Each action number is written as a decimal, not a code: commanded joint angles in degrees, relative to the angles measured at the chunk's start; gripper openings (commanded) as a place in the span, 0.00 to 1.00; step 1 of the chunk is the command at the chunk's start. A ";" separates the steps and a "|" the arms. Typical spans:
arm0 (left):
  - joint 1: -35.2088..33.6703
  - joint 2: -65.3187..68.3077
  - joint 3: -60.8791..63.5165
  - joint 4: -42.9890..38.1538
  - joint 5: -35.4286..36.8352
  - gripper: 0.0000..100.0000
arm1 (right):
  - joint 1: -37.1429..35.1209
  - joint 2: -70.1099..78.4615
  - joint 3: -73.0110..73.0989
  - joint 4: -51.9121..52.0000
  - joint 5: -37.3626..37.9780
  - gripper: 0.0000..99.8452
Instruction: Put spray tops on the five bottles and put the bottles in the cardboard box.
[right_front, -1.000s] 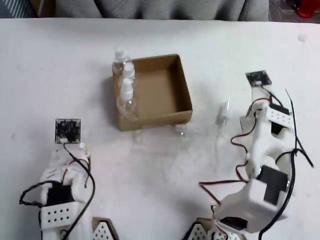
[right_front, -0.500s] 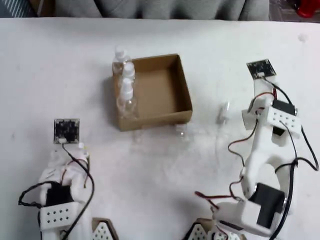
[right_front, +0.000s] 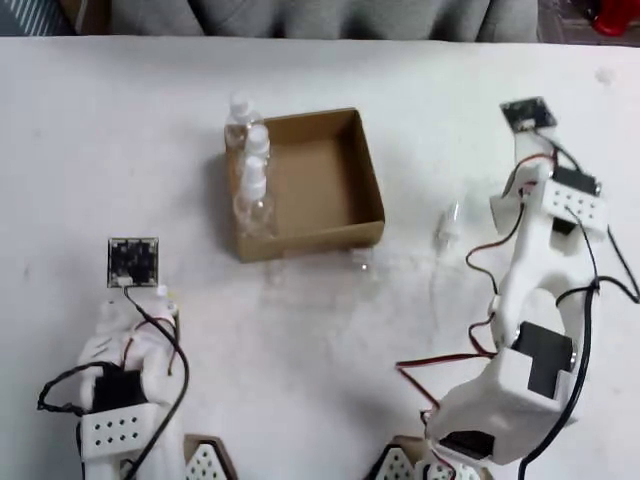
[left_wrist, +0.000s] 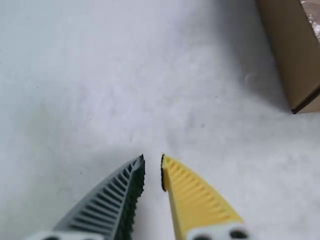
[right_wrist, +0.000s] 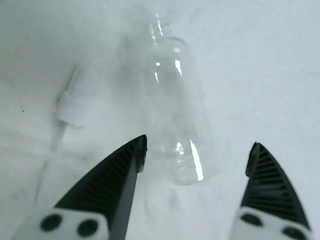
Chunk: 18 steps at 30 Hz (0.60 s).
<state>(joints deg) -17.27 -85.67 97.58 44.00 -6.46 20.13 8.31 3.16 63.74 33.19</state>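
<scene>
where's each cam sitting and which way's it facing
High view: fixed above the table, facing down; left arm, right arm, box, bottles.
Left wrist view: on left arm, past its shut claw to table and box corner.
Right wrist view: on right arm, past its open claw to a lying bottle and spray top.
Shared: box, in high and left wrist views.
</scene>
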 joint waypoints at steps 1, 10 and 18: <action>-0.48 -1.10 -0.18 0.35 -0.70 0.05 | -2.24 -0.31 -11.16 10.24 -5.19 0.28; -0.48 -1.10 -0.18 0.35 -0.70 0.05 | -11.12 -0.13 -15.91 25.36 -12.57 0.12; -0.48 -1.10 -0.18 0.35 -0.70 0.05 | -13.58 7.08 -11.52 11.30 -26.64 0.11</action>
<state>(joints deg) -17.27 -85.67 97.58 44.00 -6.46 7.12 13.76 -7.91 79.03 10.77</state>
